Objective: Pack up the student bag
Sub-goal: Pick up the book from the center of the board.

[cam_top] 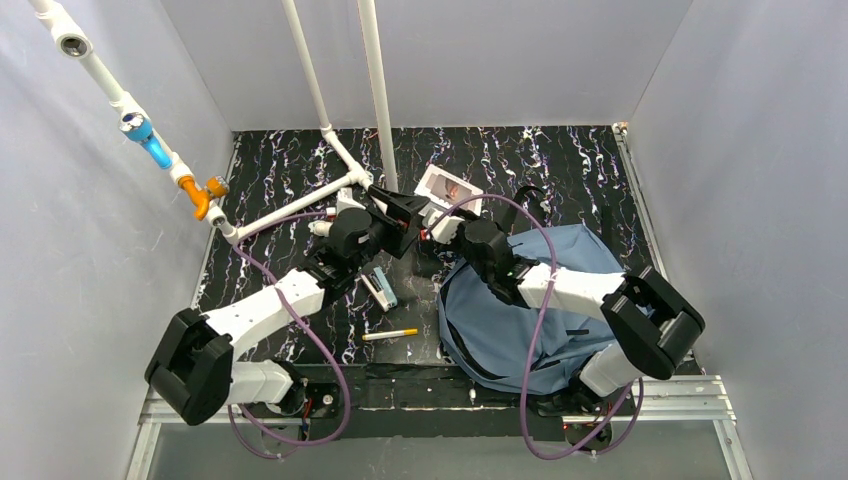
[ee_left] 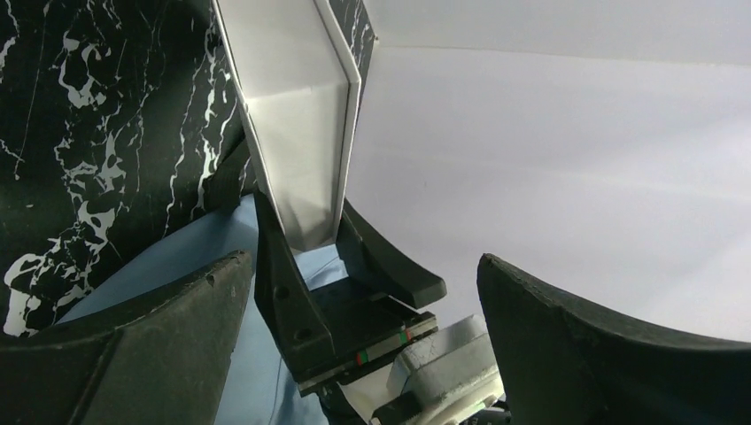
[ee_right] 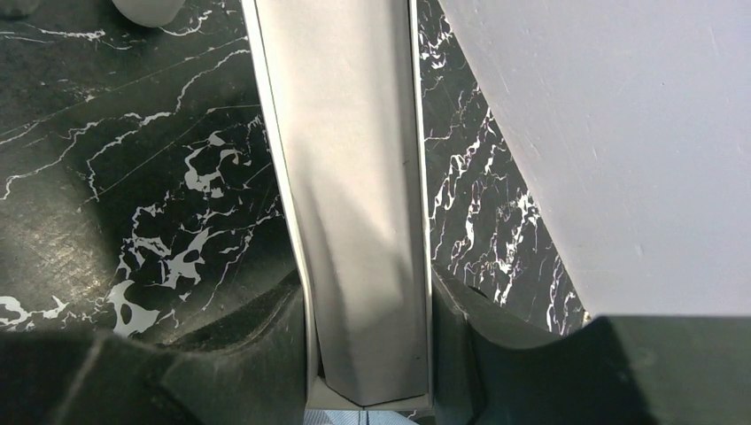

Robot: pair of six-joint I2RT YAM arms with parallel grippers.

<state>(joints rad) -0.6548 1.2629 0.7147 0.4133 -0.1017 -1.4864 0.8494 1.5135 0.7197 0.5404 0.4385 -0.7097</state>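
Entry: grippers, white book (ee_right: 354, 177), student bag (cam_top: 485, 320), as I see them remotely.
My right gripper (ee_right: 367, 341) is pinched half-wide on the thick white book, just past the bag's far edge. My left gripper (ee_left: 363, 283), beside it, gapes wide and empty. The bag is soft slate-blue fabric, crumpled, with dark zipper lines. It lies just nearward of both fingertips, under my right arm.
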